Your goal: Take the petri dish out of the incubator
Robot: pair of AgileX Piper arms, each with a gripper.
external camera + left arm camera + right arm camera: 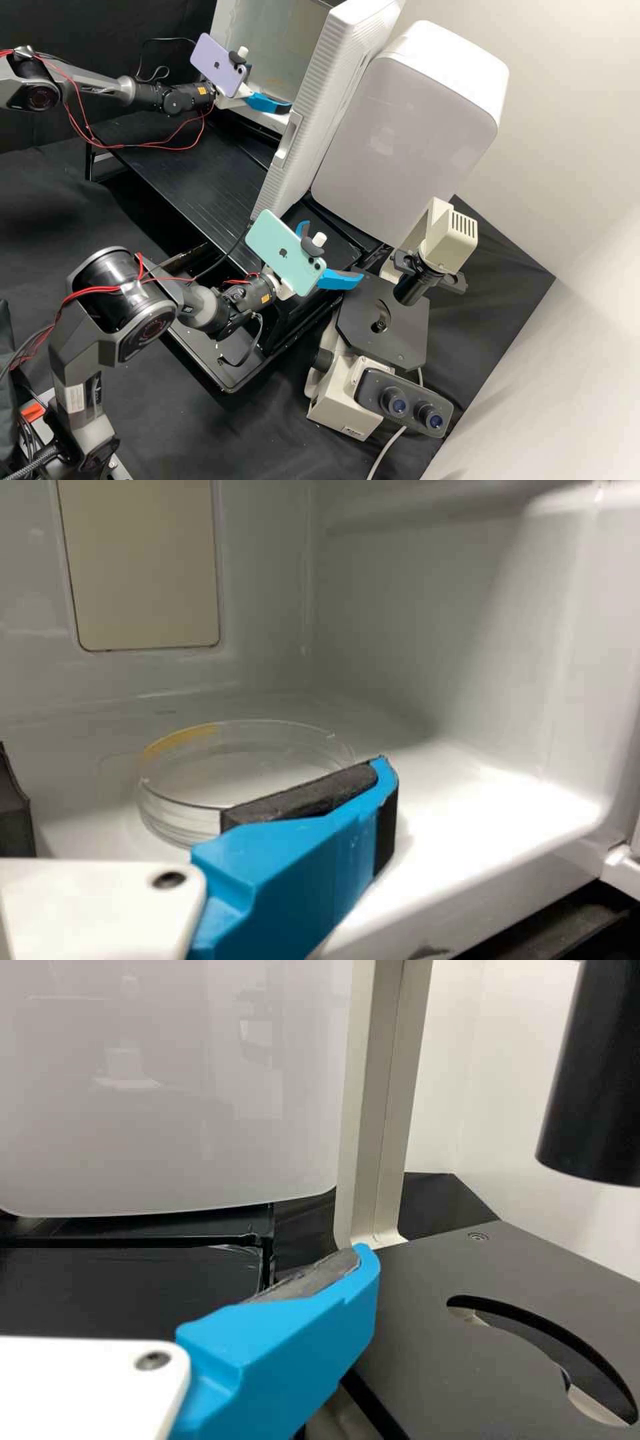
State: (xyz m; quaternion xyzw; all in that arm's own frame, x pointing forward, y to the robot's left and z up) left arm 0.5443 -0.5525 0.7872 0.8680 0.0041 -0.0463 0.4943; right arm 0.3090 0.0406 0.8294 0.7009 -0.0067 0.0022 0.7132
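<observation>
A clear petri dish [240, 775] with a yellowish mark on its rim lies on the floor of the white incubator [333, 80], which stands open. My left gripper [195, 765] is open inside the chamber. One blue finger [300, 825] sits at the dish's near side and the other shows as a dark edge at the far left of the view. From above, the left gripper [270, 103] sits at the chamber's mouth. My right gripper [343, 279] is open and holds nothing. It hangs low by the incubator's front corner, its finger [300, 1310] over the edge of the black microscope stage [480, 1300].
A white microscope [373, 387] with two eyepieces stands at the front right, its stage [380, 320] just beyond the right gripper. A long black tray [200, 180] runs under both arms. Red cables trail along the left arm. A pale wall closes off the right side.
</observation>
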